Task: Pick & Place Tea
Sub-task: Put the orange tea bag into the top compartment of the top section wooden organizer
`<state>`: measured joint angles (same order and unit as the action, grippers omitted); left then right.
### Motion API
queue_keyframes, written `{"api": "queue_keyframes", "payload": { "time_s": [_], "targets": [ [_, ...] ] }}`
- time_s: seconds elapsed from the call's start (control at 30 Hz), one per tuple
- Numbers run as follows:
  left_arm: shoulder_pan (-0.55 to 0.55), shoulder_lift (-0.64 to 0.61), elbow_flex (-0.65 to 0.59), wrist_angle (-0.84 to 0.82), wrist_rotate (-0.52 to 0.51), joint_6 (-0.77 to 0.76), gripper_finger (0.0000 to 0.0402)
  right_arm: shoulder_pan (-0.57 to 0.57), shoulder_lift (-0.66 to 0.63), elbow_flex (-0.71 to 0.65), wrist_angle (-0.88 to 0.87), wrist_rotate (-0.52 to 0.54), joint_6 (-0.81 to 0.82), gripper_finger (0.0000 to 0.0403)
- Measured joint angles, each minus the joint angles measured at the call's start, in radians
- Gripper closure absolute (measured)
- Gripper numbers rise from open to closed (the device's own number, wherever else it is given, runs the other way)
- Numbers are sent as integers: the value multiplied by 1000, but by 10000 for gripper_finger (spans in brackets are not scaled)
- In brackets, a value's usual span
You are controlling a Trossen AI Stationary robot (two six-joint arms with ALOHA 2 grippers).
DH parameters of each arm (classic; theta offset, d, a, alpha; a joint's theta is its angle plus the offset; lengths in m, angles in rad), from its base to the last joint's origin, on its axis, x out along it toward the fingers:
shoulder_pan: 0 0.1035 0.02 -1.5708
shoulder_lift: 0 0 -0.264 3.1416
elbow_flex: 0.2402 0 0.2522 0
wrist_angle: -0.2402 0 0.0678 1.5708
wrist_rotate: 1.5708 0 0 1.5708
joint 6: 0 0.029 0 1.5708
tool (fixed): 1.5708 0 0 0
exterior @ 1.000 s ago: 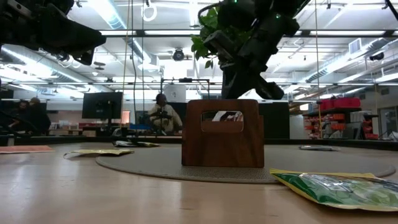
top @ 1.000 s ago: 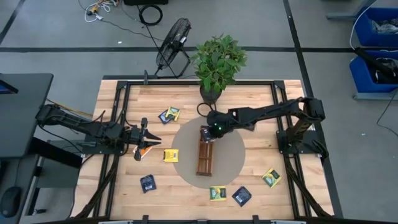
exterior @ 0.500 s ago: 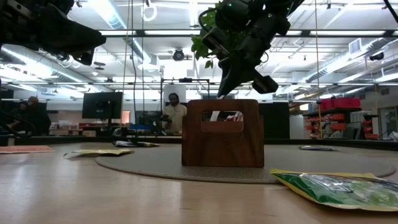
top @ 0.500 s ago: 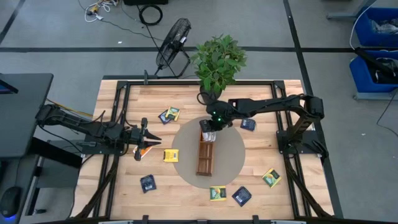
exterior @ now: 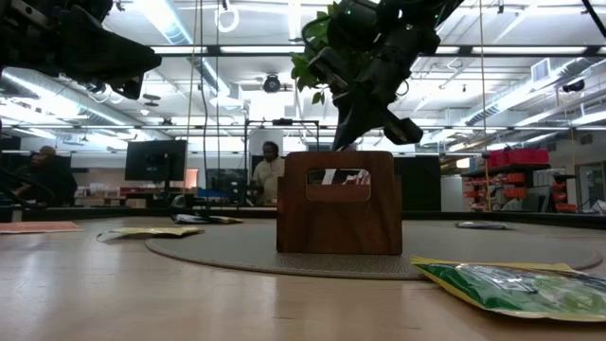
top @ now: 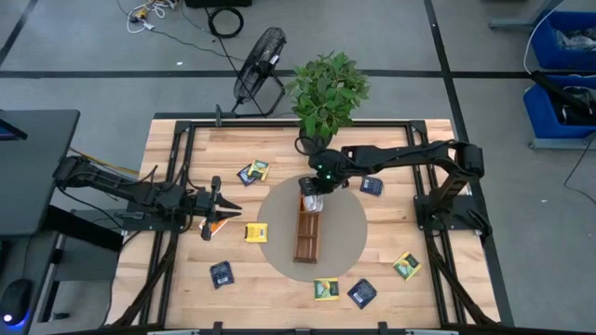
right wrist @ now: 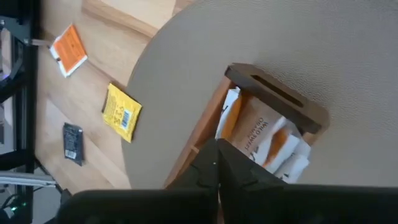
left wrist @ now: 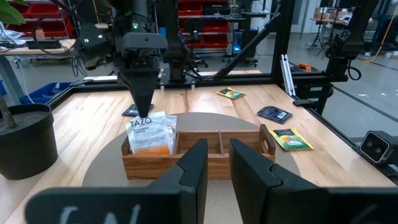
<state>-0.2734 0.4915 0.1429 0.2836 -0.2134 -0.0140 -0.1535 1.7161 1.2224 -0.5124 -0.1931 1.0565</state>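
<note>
The brown wooden tray (top: 307,233) lies on a round grey mat (top: 349,233). White-and-orange sachets (left wrist: 149,134) stand upright in its far compartment (right wrist: 261,140). My right gripper (top: 315,186) points down just above them, shut (left wrist: 143,112), with its tips above the tray's top edge (exterior: 343,142). My left gripper (top: 228,203) waits open at the table's left, aimed level at the tray (left wrist: 216,168), beside an orange sachet (top: 214,226). Loose sachets lie flat on the table: yellow (top: 256,233), navy (top: 222,274), navy (top: 372,186). My right gripper's shut tips stand right at the top edge of the upright sachets (left wrist: 146,119), coming from above and pointing down. I cannot tell whether they touch them.
More sachets lie flat around the mat: one (top: 252,171) at the far left, green-yellow (top: 326,289), navy (top: 362,293) and green-yellow (top: 406,266) toward the near edge. A potted plant (top: 326,93) stands at the far edge, close behind my right gripper. People show in the room beyond.
My right gripper has risen out of the tray's far compartment and drawn slightly toward the far edge. The arm has swung off the navy sachet to the right of the mat, which now shows. The sachets have stayed in the tray.
</note>
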Motion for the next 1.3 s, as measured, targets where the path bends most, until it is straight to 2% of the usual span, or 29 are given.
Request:
{"api": "queue_keyframes", "payload": {
  "time_s": [0.23, 0.9, 1.0, 1.3],
  "targets": [
    [0, 0, 0, 0, 0, 0, 333, 46, 29, -1, 17, 20, 1, 403],
    [0, 0, 0, -8, 0, 0, 333, 49, 55, 0, 43, 52, -41, 401],
    [0, 0, 0, -8, 0, 0, 333, 50, 55, 0, 46, 23, -44, 388],
    [0, 0, 0, -9, 0, -1, 333, 60, 33, -1, 55, 62, -101, 312]
  ]
}}
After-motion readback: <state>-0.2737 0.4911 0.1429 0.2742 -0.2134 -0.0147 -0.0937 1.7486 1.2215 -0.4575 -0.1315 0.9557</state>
